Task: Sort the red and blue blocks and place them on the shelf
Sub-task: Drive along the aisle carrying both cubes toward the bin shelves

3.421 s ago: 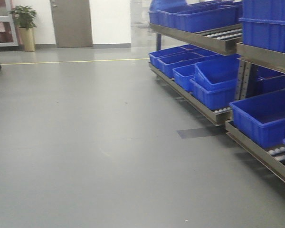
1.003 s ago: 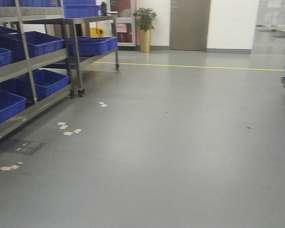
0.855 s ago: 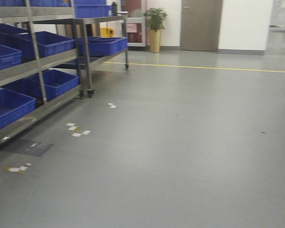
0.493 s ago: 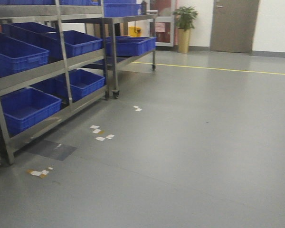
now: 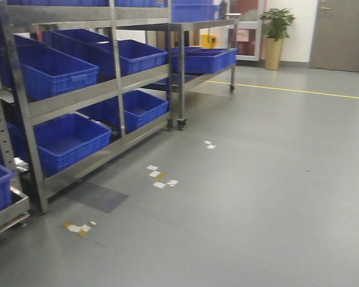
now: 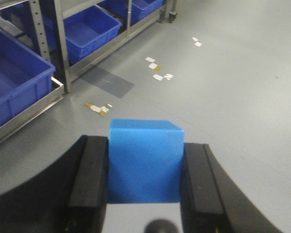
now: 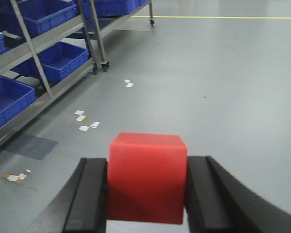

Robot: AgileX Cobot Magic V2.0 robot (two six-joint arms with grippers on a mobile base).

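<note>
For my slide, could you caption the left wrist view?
Left gripper holding blue block, shelf of blue bins beyond.

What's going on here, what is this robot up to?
A two-armed mobile robot is carrying two small blocks. Its left gripper is shut on the blue block, and its right gripper is shut on the red block. It is out on the open grey floor. In the front view, the steel shelf loaded with blue bins is ahead on the left. Neither block is on the shelf yet.
</note>
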